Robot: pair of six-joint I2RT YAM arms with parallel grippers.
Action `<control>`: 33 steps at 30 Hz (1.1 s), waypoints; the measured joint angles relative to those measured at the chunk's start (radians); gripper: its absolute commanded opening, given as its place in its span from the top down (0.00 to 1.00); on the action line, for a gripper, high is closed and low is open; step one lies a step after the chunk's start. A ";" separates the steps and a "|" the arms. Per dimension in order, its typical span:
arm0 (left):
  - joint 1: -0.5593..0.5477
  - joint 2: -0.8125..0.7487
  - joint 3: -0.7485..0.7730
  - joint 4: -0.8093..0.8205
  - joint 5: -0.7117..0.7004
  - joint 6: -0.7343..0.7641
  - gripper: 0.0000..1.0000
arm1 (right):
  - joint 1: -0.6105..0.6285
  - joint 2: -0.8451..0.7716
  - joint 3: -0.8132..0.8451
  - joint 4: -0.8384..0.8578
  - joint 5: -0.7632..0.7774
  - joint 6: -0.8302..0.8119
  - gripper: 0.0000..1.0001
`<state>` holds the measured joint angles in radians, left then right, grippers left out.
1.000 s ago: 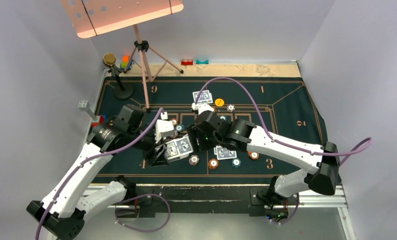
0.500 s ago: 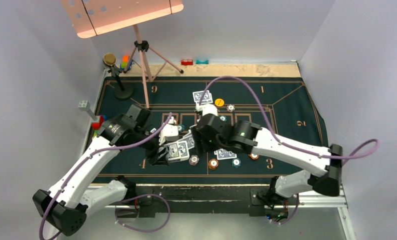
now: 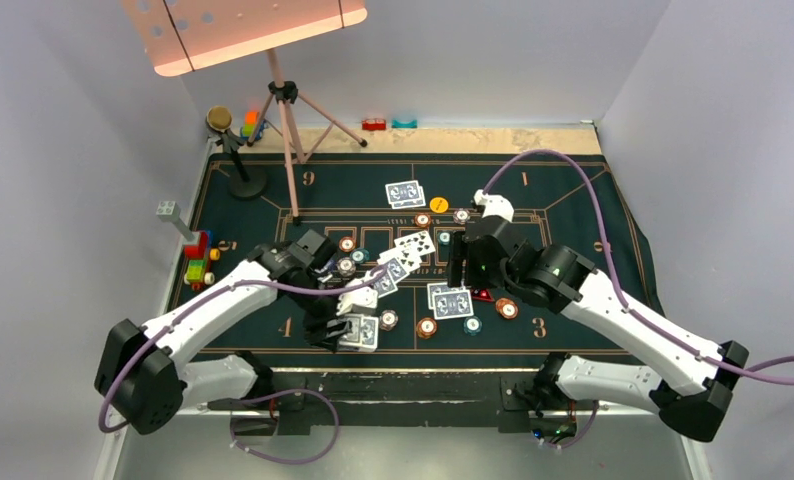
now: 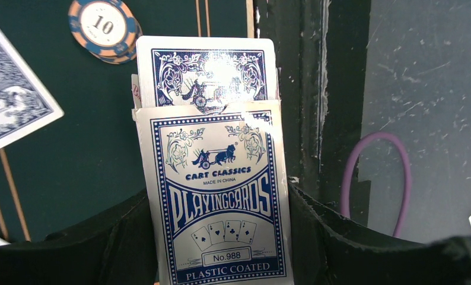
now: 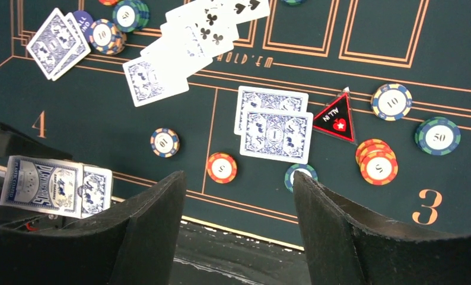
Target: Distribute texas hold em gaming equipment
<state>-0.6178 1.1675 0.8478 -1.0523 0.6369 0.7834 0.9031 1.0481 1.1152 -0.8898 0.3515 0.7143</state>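
Dealing looks partly done: cards (image 5: 274, 127) and chips (image 5: 377, 161) lie spread on the table (image 5: 399, 53); left claw (image 3: 348, 328) grips the card box (image 4: 215, 196), cards left inside, at the near edge; right claw (image 5: 238, 178) gapes empty.

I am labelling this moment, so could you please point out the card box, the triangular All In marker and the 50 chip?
card box (image 4: 218, 208): left wrist view, middle of its printed front.
All In marker (image 5: 335, 119): right wrist view, centre of its face.
50 chip (image 5: 438, 136): right wrist view, its white centre.
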 measured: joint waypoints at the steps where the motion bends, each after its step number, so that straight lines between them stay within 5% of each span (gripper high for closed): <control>1: -0.008 0.012 -0.013 0.014 -0.005 0.004 0.81 | -0.006 -0.001 -0.005 0.000 -0.002 0.001 0.29; 7: -0.040 0.095 -0.077 0.091 -0.059 0.015 0.44 | -0.049 -0.017 -0.012 -0.001 -0.004 0.001 0.27; 10: -0.046 0.087 -0.115 0.137 -0.089 0.014 0.01 | -0.068 -0.029 -0.012 -0.002 -0.006 0.000 0.22; 14: -0.047 0.039 -0.142 0.166 -0.101 0.005 0.00 | -0.087 -0.033 -0.009 -0.003 -0.007 -0.004 0.09; 25: -0.021 -0.185 -0.036 0.130 -0.146 -0.146 0.00 | -0.113 -0.034 0.008 -0.003 0.003 -0.023 0.03; 33: 0.314 -0.220 0.132 0.161 -0.136 -0.343 0.00 | -0.224 -0.088 -0.129 0.167 0.165 -0.089 0.01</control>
<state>-0.3038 0.9478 0.9798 -0.8917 0.5007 0.4408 0.6792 0.9600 0.9863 -0.7223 0.5163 0.6258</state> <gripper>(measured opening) 0.995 0.985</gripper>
